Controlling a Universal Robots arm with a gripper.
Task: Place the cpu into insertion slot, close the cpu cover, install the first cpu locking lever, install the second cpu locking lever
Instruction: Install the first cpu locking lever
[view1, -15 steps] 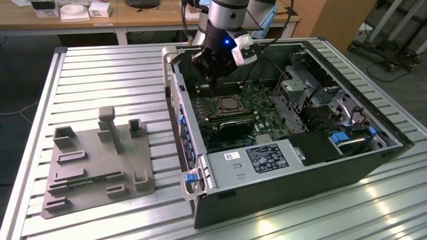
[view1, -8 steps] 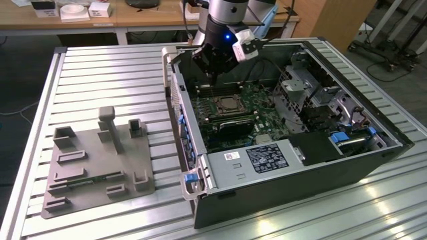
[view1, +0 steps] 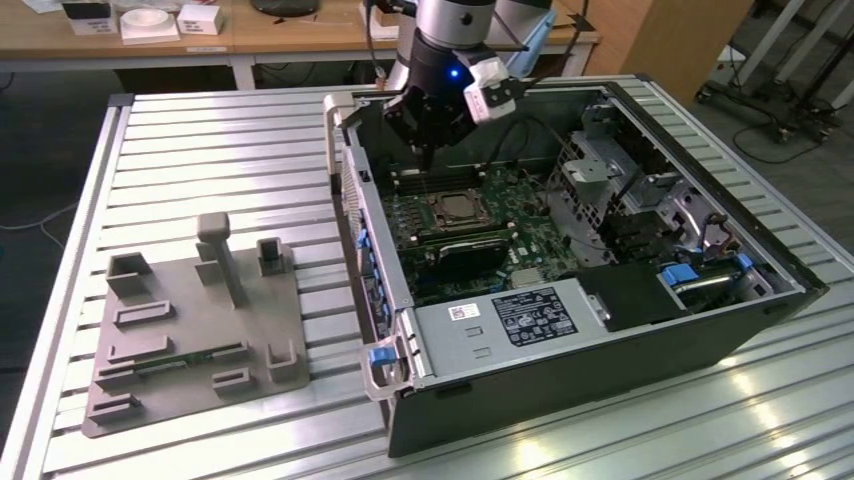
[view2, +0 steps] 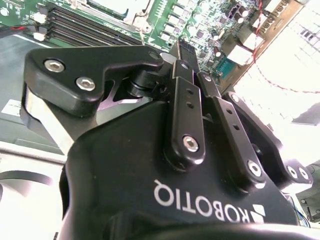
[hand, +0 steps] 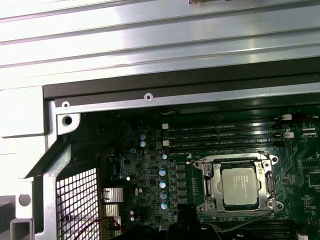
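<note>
An open computer case (view1: 400, 290) lay on its side on a ribbed aluminium table (view1: 200, 140), towards the exterior view's right. The black gripper (view1: 424, 150) hung above the far end of the green circuit board (hand: 300, 150), closed to a narrow point with nothing in it.

The cpu (hand: 241, 186), a flat square with a dull silvery top, was already seated in the insertion slot (hand: 270, 159). The cpu cover (hand: 214, 186), a thin bright metal frame, appeared to lie down around the chip, whose top showed through its square cut-out. A thin wire lever (hand: 250, 219) ran along one edge of the socket. I could not tell whether either lever was latched, so that seemed to be the work left.

Long black memory slots (hand: 220, 135) lay beside the socket. A matt grey moulded fixture (view1: 200, 330) sat well apart, on the exterior view's left.
</note>
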